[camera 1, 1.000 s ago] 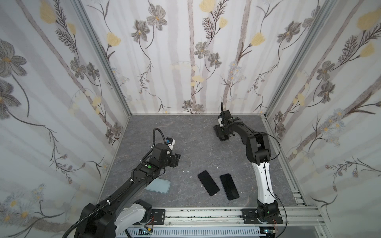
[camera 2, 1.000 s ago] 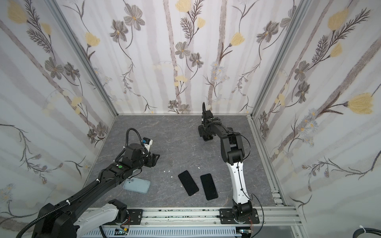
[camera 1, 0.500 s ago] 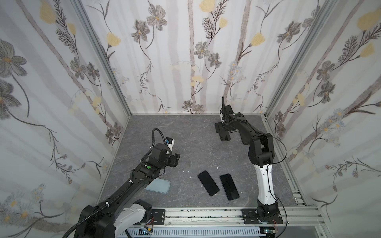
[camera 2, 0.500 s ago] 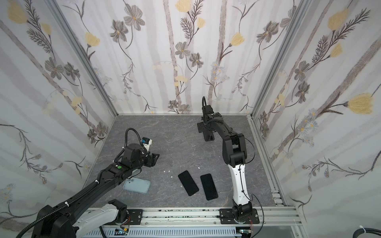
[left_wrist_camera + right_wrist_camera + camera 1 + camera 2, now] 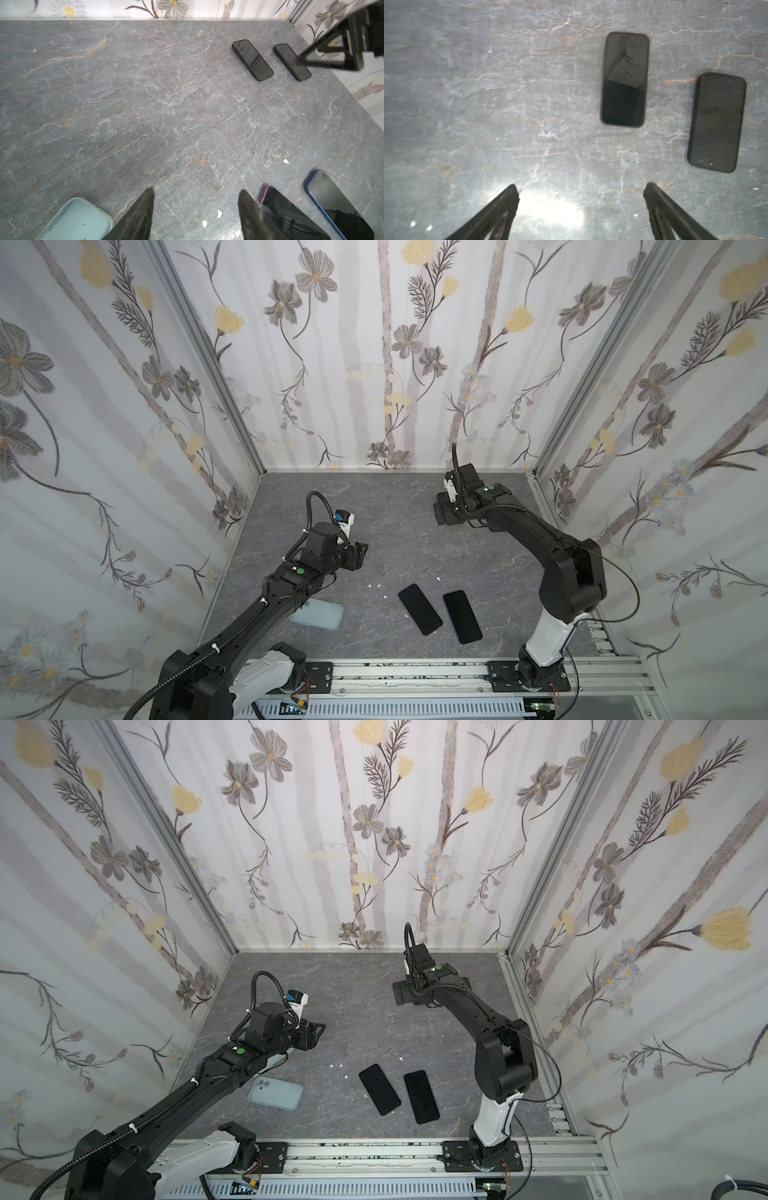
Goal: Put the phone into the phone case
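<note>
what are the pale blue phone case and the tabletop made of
The phone case: likely soft silicone or matte plastic; pale blue, rounded corners, no glare. The tabletop: grey marble-look surface, pale and rust veins, slight sheen under light; real stone or printed laminate, cannot tell.

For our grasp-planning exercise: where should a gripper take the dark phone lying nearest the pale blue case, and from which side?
Across its two long edges, near mid-length, coming straight down from above. The phone lies flat on the table, so only its thin sides offer opposing faces; the gap to the neighbouring phone probably leaves room for a finger.
</note>
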You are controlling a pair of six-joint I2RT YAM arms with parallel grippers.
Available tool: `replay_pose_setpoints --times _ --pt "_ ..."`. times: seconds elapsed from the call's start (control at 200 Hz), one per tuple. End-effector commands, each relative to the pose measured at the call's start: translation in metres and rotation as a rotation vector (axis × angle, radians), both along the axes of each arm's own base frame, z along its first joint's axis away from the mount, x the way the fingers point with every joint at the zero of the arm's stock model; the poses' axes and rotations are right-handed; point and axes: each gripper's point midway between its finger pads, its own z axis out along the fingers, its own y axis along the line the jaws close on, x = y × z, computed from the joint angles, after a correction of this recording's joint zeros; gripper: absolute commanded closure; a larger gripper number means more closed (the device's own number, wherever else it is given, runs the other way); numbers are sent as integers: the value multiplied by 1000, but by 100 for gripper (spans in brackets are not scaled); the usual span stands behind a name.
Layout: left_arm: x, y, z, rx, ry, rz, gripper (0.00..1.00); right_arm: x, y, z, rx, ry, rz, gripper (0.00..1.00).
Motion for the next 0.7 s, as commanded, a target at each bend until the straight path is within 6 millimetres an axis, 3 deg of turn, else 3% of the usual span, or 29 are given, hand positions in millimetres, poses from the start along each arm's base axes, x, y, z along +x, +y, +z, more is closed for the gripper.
replay_pose_setpoints --times 0.0,0.1,0.195,0.36,0.5,0.694 --pt "4 -3 8 -32 39 37 36 -39 32 11 93 -36 38 6" --pt "7 0 16 -42 82 89 36 -92 56 7 124 -24 102 6" --pt "5 7 20 -36 115 139 36 -143 73 -10 127 -5 147 5" --pt "-5 12 14 -56 170 172 36 -204 90 -41 143 18 187 3" --pt "-12 14 5 -64 205 184 36 -228 95 -71 80 55 203 2" --pt "-18 14 -6 -58 235 180 36 -236 87 -109 -36 128 184 0"
